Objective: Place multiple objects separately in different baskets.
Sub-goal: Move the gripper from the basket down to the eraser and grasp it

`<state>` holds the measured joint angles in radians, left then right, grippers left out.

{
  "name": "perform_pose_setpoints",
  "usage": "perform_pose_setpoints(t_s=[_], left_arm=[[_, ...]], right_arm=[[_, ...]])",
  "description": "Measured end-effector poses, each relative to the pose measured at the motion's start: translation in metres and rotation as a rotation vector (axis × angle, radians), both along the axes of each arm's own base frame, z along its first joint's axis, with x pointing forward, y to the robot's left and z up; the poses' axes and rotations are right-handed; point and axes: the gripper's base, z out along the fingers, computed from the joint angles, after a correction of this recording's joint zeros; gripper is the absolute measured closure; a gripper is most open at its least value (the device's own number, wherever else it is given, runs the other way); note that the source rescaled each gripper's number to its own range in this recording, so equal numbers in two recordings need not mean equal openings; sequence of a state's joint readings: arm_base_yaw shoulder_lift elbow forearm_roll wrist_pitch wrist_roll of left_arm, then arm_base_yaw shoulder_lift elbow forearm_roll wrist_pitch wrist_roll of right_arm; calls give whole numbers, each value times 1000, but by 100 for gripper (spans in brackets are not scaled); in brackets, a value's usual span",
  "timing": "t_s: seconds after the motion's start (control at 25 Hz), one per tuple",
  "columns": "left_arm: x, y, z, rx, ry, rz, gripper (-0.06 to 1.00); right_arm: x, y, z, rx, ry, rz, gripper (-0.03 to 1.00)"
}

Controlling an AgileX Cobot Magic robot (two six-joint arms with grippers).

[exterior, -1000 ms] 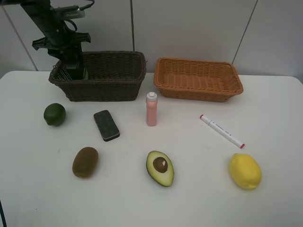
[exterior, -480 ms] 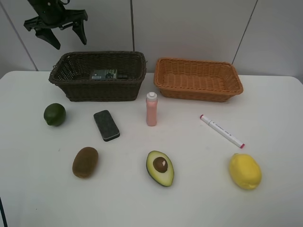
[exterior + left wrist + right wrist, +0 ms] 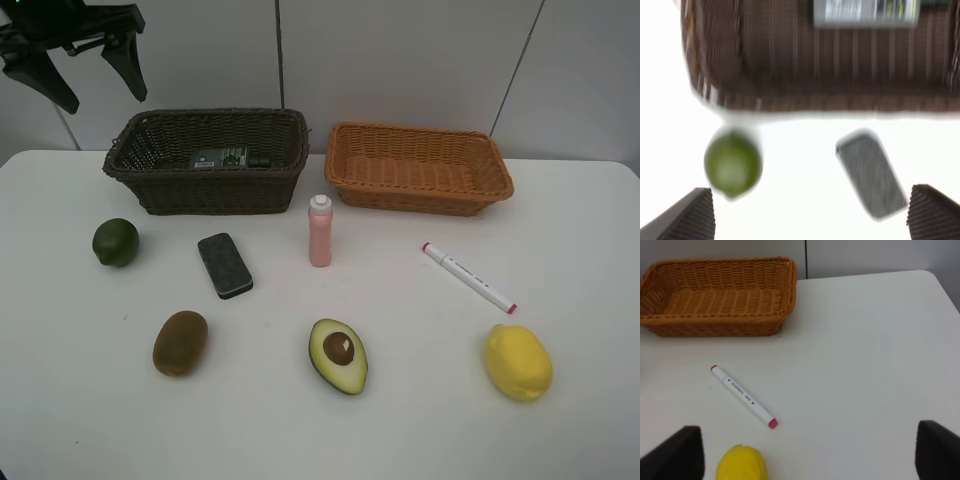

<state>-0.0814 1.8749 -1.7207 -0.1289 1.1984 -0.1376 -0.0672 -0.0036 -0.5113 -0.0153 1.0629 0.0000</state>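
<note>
Pump bottle [image 3: 222,158] already lying in dark basket [image 3: 200,197], so that drop looks done. Your left gripper [image 3: 97,97] hangs high over its left end, jaws wide, empty. Right gripper [image 3: 807,455] wide too, holding nothing. Next up, probably lime [image 3: 115,241] or black block [image 3: 224,265]: come down, centre jaws over it.

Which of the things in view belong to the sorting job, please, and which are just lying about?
Part of the job: dark basket, orange basket, green bottle lying in the dark basket, lime, black block, kiwi, pink bottle, avocado half, marker, lemon.
Not part of it: only the white table and the wall behind.
</note>
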Motion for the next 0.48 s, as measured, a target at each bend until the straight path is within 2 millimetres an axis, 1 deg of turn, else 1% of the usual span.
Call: perform_pose_setpoints(t_s=[0.12, 0.24, 0.36, 0.48], left_arm=[[-50, 4, 2, 2, 56, 16, -6], [-86, 7, -9, -2, 135, 87, -6], [-103, 2, -27, -2, 216, 122, -6], [-107, -18, -40, -45, 246, 116, -6]], right_arm=[[0, 0, 0, 0, 0, 0, -3], [0, 0, 0, 0, 0, 0, -3], [0, 0, 0, 0, 0, 0, -3], [0, 0, 0, 0, 0, 0, -3]])
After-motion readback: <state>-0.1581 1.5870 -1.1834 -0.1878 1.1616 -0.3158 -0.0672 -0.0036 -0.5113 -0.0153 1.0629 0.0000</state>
